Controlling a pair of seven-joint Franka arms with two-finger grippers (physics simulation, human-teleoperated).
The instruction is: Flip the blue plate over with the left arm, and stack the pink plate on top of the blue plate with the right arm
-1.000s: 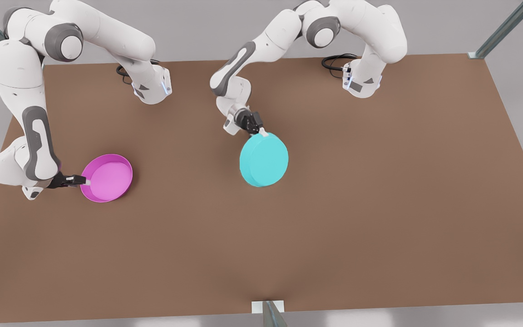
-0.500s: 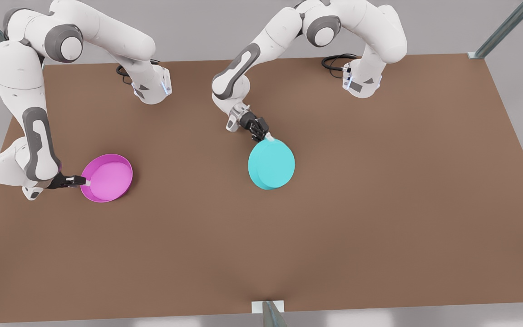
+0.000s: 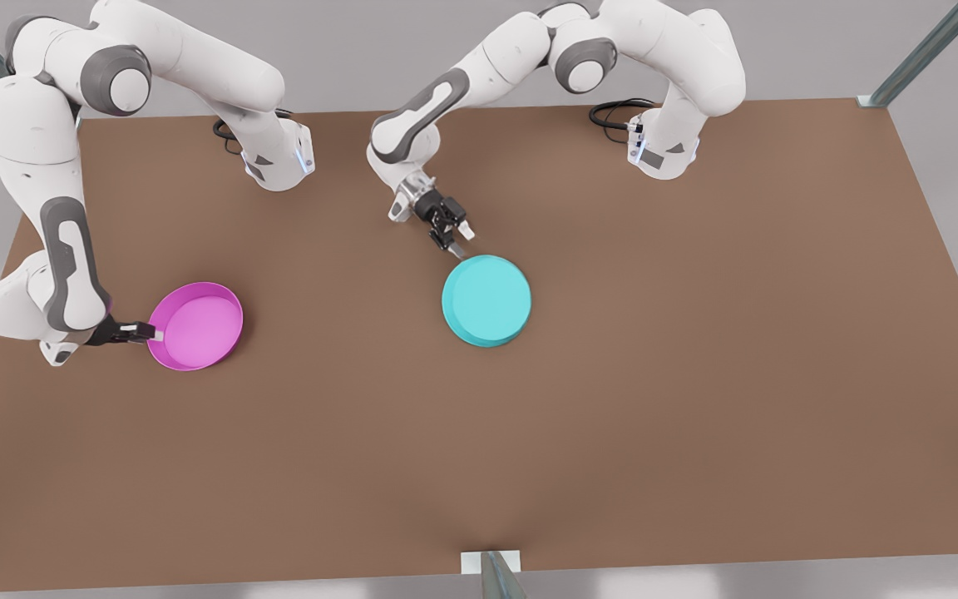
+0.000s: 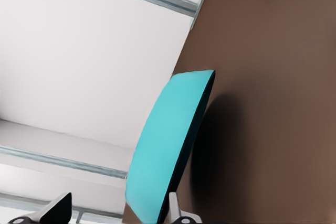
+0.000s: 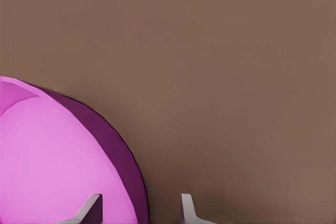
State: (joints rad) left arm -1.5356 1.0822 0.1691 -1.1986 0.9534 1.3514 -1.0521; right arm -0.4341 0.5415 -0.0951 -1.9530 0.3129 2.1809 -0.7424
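Finally, blue plate [image 3: 486, 299] flipped, base up just above the worktop [image 3: 695, 374].
Left gripper [image 3: 452, 241] jaws just spread, letting go; right gripper [image 3: 155, 333] straddles pink plate [image 3: 196, 326] rim, ready for stacking.

We have two identical arms [image 3: 38, 158], built of rounded glossy white shells. Dark grey caps ring our joints, and a long grey inlay runs down each forearm. Our bases [image 3: 275, 158] carry small grey triangle marks and a thin blue light strip, with black cables [image 3: 616, 112] looped behind them. Each small black gripper [image 3: 451, 235] ends in pale grey fingertips [image 5: 188, 206].
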